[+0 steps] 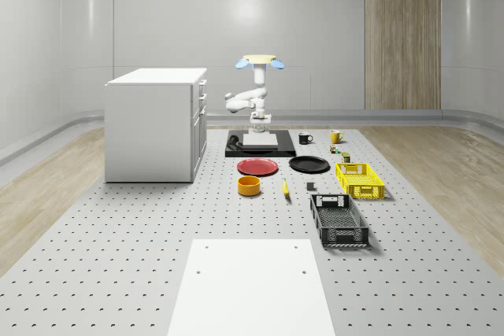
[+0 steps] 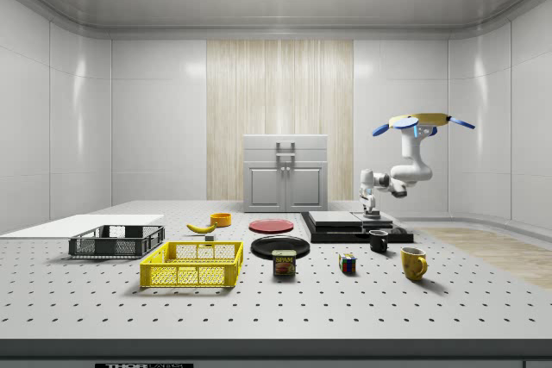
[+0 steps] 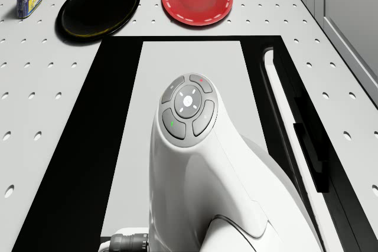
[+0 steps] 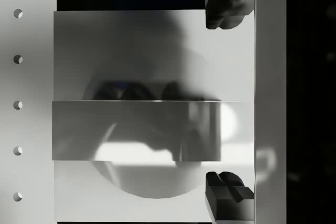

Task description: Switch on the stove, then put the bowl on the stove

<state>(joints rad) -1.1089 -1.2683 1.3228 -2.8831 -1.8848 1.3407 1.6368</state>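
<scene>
The drone (image 1: 259,60) is hovering over the stove (image 1: 280,149), the gripper (image 4: 229,100) is held wide apart above it, and "SPAM" is written on the can (image 2: 285,263).

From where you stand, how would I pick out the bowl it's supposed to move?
Find the white cabinet at the whole-scene view's left. On the table in front of it lies a red plate, and just nearer the camera sits the bowl. It is the only orange-yellow round dish, small and deep beside the flat plates.
</scene>
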